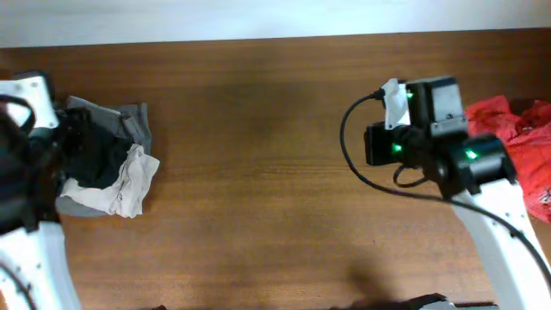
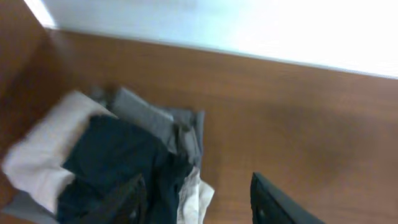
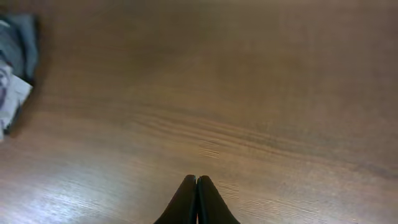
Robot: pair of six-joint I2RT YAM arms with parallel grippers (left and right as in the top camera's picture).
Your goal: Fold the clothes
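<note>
A pile of clothes (image 1: 108, 164) in dark navy, grey and white lies at the table's left edge. In the left wrist view the pile (image 2: 118, 155) shows a dark garment on top, with grey and cream cloth around it. My left gripper (image 2: 196, 202) is open well above the pile's near edge, one finger over the dark cloth. My right gripper (image 3: 197, 199) is shut and empty above bare wood. In the overhead view it sits on the right arm (image 1: 422, 138), and its fingers are hidden there. A red garment (image 1: 516, 138) lies at the far right.
The brown wooden table (image 1: 275, 172) runs wall to wall, with a white wall along its far edge (image 2: 249, 53). A black cable (image 1: 362, 164) loops off the right arm. The pile's edge also shows in the right wrist view (image 3: 15, 62).
</note>
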